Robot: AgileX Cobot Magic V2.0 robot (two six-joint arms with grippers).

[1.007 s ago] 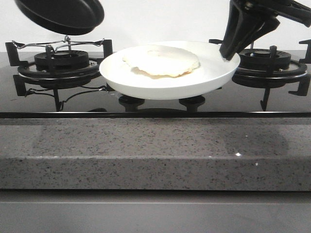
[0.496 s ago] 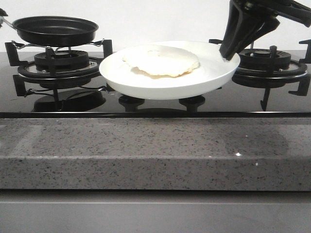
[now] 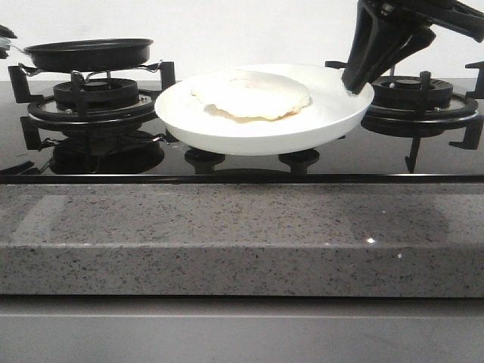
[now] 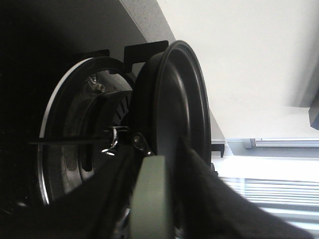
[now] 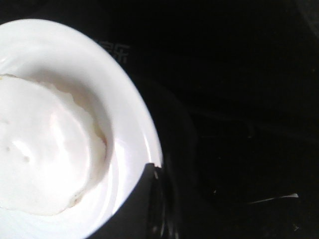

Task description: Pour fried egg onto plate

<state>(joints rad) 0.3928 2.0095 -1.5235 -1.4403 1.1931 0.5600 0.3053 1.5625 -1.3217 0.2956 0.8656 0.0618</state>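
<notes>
White plate (image 3: pixel 265 125) in the middle of the black glass hob (image 3: pixel 242 160), between the two burners, and my right end effector (image 3: pixel 355 82) is clamped on its right rim, fingers pinching the edge from above. The plate looks lifted a bit off the glass, though I can't say for sure from the front. The fried egg (image 3: pixel 249 94) lies flat on the plate, a little left of centre, so it's well to the left of my right end effector and not touching it. In the right wrist view the egg (image 5: pixel 45 149) fills most of the dish and one dark finger (image 5: pixel 152 199) sits over the plate rim (image 5: pixel 142 129).

My left end effector (image 4: pixel 152 199) is opening around the handle of the black frying pan (image 3: pixel 87 53); in the front view only the pan shows, with the handle running off the left edge. The pan is level and sits on or just above the left burner grate (image 3: pixel 91 94), clearly apart from the plate and egg. Grey speckled tabletop (image 3: pixel 242 242) runs across the front.
</notes>
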